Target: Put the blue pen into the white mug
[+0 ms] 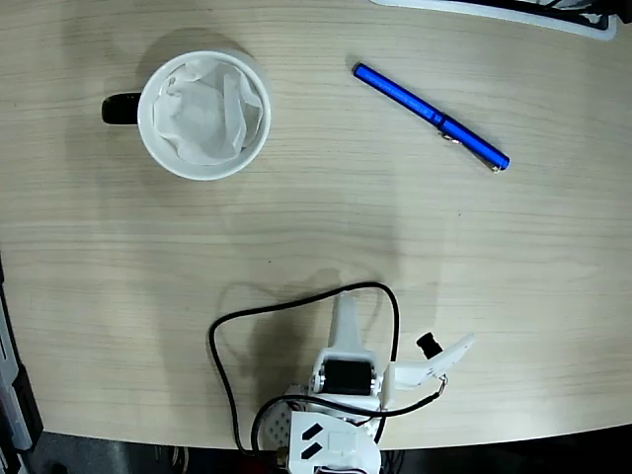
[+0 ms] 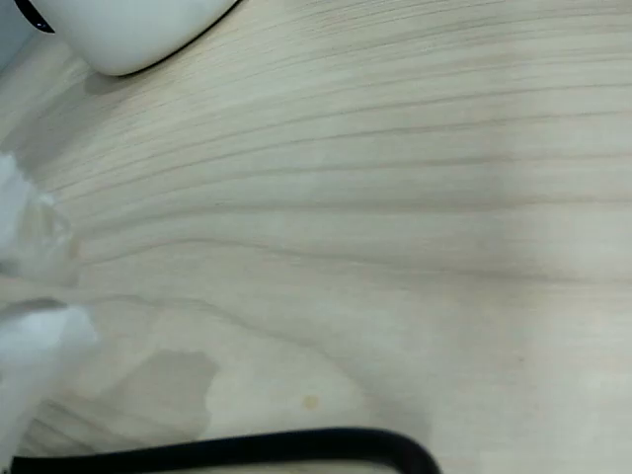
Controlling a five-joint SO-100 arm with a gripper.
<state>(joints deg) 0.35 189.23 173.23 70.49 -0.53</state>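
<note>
While nothing is held yet, the white mug point(image 1: 204, 115) stands at the upper left of the fixed view on the wooden table point(image 1: 118, 276), its black handle point(image 1: 120, 109) pointing left and crumpled white paper point(image 1: 207, 109) filling its inside. In the wrist view the mug point(image 2: 128, 30) shows only as a white curve at the top left corner.

Moving right along the near edge, the arm's base sits low in the middle of the fixed view, a black cable point(image 1: 222, 365) looping out from it. The gripper point(image 1: 395, 341) lies folded back close to that base. One white finger runs straight up the picture and the other splays off to the right, so the jaws appear spread apart and empty.

Farther right and well above, the blue pen point(image 1: 431, 117) lies flat on the bare wood, well apart from both mug and gripper. Its long axis runs diagonally, from upper left down to lower right, with the silver clip toward the lower right end. From the fingers it lies up and a little to the right. Judging from this, the coming reach has to go forward and turn the jaws across that diagonal to close over the barrel.
</note>
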